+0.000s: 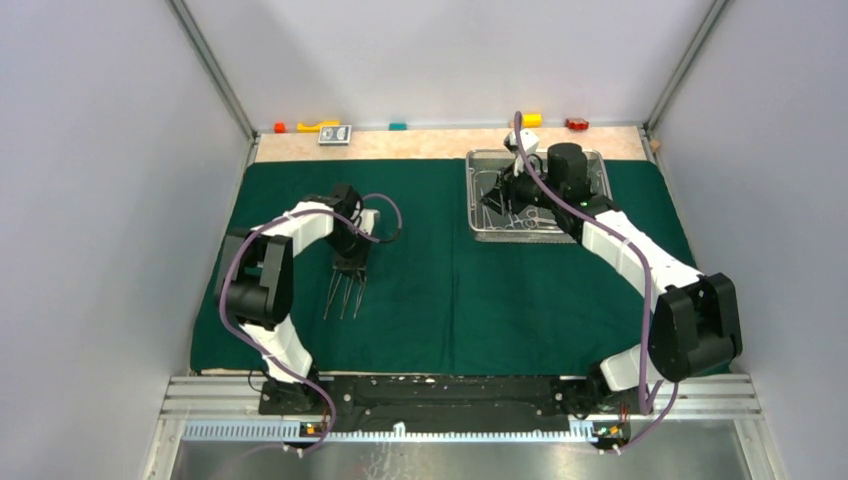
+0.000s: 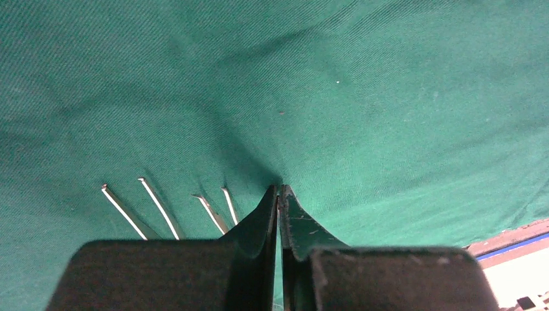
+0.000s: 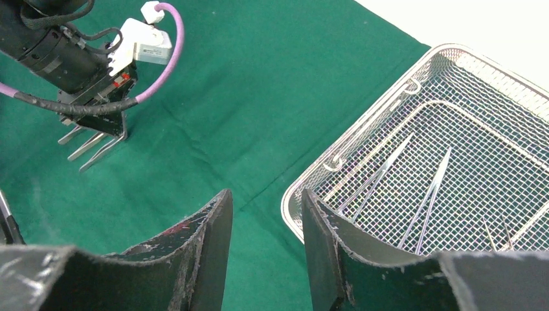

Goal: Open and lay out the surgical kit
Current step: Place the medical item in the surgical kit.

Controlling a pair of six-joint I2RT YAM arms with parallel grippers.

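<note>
left gripper (image 2: pixel 279 189) shut tight, tip on the green cloth (image 1: pixel 480 300), tweezers (image 1: pixel 345 292) just beside it lying near-to-far, bare cloth around. right gripper (image 3: pixel 262 194) half-open, empty, above the tray (image 3: pixel 375 116) edge.

Along the back edge sat a small red block (image 1: pixel 279 127), a curved yellow piece (image 1: pixel 318 126), a patterned card (image 1: pixel 335 135), a teal block (image 1: pixel 398 126), a yellow block (image 1: pixel 532 119) and a red brick (image 1: pixel 576 124), all lined up by the pale wooden tabletop (image 1: pixel 430 144).

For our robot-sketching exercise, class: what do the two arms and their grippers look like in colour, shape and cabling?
The left arm and right arm have white links between bulky black joint housings, each with a purple cable. The right gripper has two black tapering fingers, scuffed pale; the left gripper looks alike.
</note>
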